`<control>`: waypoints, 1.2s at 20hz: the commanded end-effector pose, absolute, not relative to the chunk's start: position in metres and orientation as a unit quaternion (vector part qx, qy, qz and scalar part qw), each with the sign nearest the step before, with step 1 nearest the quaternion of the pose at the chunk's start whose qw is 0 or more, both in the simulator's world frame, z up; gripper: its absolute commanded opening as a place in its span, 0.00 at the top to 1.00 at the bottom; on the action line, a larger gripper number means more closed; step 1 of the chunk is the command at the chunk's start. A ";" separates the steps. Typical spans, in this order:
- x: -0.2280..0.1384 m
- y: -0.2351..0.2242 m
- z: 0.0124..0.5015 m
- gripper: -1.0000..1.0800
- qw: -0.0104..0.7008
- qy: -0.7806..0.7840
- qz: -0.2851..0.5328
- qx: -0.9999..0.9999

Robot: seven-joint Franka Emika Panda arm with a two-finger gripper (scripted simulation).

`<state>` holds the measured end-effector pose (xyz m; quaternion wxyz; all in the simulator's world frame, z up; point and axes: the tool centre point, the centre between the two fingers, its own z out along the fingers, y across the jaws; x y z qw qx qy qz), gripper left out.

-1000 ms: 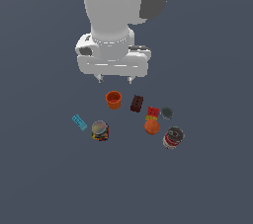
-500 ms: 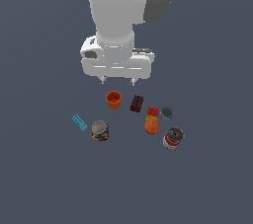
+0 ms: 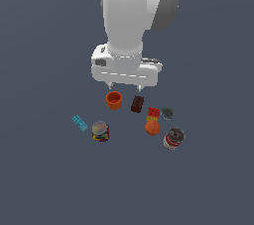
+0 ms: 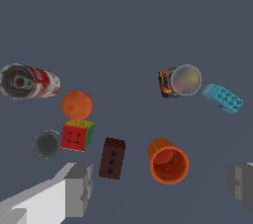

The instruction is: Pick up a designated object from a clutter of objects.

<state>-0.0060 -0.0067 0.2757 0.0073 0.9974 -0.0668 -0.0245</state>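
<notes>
With jaws wide and empty, the gripper [image 3: 124, 88] should shift toward the disc [image 3: 167, 113] at centre-right, avoiding the puzzle cube [image 3: 153, 114] touching it.

Eight loose items on the floor, all single:
- 1 orange cup [image 3: 114, 100], open top up.
- 1 dark brown brick [image 3: 137, 104].
- 1 red-yellow puzzle cube [image 3: 153, 114]; in wrist view shows red, green & yellow faces.
- 1 orange ball [image 3: 152, 128].
- 1 red-labelled can [image 3: 173, 138].
- 1 multicoloured jar [image 3: 100, 131] w/ grey lid.
- 1 cyan brick [image 3: 79, 123].
- 1 dark grey disc [image 3: 167, 113], small & squat.

By kind: 2 bricks, 1 puzzle cube, 2 cans incl. the disc, 1 cup, 1 ball, 1 jar. Same 8 counted in wrist view. Cup and ball are both orange.
</notes>
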 end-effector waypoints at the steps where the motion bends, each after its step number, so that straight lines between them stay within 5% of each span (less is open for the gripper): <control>1: -0.004 0.003 0.266 0.04 0.009 -0.078 -0.023 0.997; 24: -0.014 0.129 0.145 0.04 0.016 -0.227 -0.004 0.974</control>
